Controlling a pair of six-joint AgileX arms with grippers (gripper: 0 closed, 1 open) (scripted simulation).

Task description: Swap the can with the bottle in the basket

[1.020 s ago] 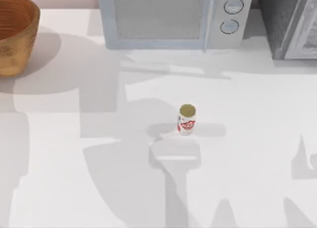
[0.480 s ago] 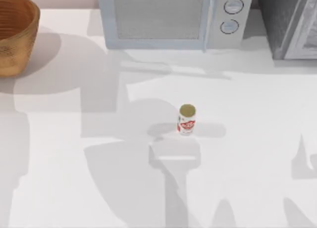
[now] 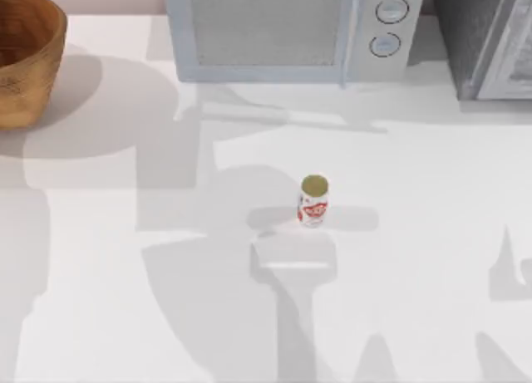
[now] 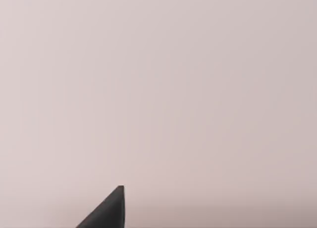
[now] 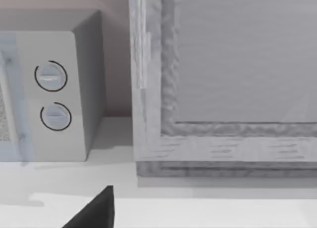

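The can (image 3: pixel 313 200), white with red markings and a dull gold top, stands upright near the middle of the white table. At the table's far left corner sits the wicker basket (image 3: pixel 29 76), partly cut off by the picture's edge. The bottle is hidden. A dark piece of my left gripper (image 4: pixel 106 213) pokes into the left wrist view against a plain pinkish wall. In the right wrist view a dark piece of my right gripper (image 5: pixel 96 210) shows above the table, facing the back of the scene.
A pale microwave (image 3: pixel 283 30) stands at the back centre, its two dials (image 5: pixel 52 94) in the right wrist view. A grey cabinet (image 3: pixel 490 42) fills the back right corner. Arm shadows lie across the table around the can.
The can and basket have not moved. The arm shadows near the microwave's front have shifted slightly.
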